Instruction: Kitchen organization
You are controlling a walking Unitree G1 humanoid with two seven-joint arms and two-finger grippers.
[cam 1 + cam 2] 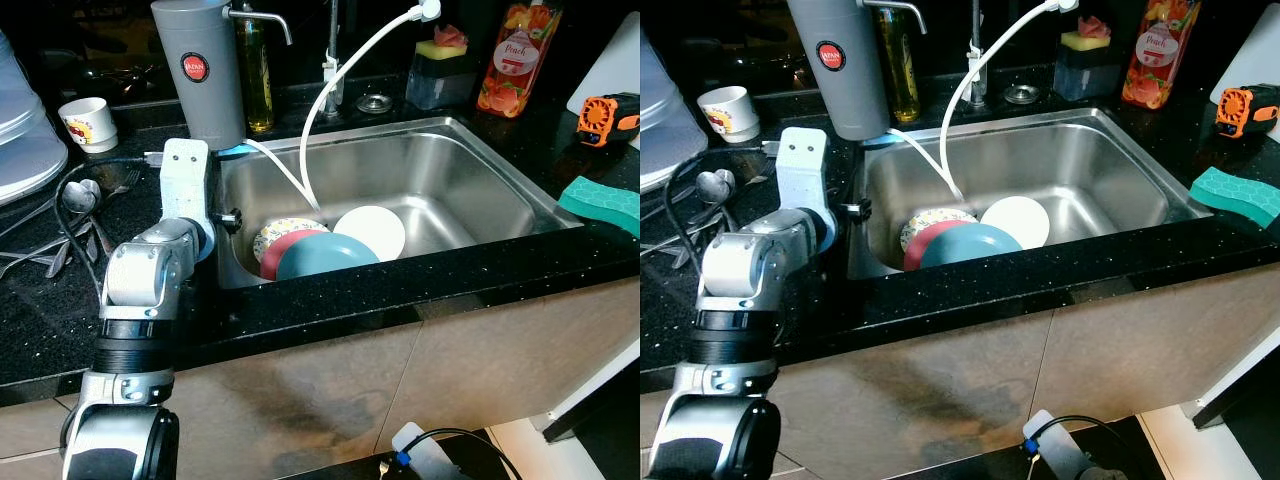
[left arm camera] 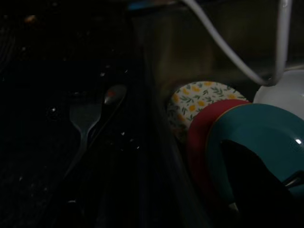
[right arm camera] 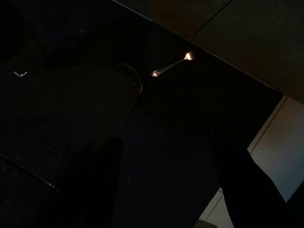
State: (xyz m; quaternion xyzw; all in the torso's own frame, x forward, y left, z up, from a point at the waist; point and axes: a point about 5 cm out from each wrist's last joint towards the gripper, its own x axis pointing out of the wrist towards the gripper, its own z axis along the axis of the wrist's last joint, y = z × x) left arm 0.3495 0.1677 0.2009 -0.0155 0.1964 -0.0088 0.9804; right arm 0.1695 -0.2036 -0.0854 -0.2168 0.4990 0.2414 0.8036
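Observation:
Several plates lean together in the steel sink (image 1: 470, 170): a floral one (image 1: 285, 232), a red one (image 1: 283, 250), a teal one (image 1: 325, 257) and a white one (image 1: 372, 230). My left arm (image 1: 150, 270) reaches over the black counter, and its white wrist (image 1: 186, 185) stands at the sink's left rim with the gripper's dark fingers jutting out sideways from it. In the left wrist view the teal plate (image 2: 266, 137) lies close ahead, and a fork (image 2: 84, 118) and a spoon lie on the counter beside the sink. My right gripper (image 3: 178, 185) hangs idle in the dark, fingers apart, holding nothing.
Loose cutlery (image 1: 80, 200) and a mug (image 1: 88, 122) lie on the counter to the left. Behind the sink stand a grey canister (image 1: 200, 70), an oil bottle (image 1: 255, 70), a white hose (image 1: 340, 80) and a peach bottle (image 1: 518, 55). A green sponge (image 1: 605, 200) lies at the right.

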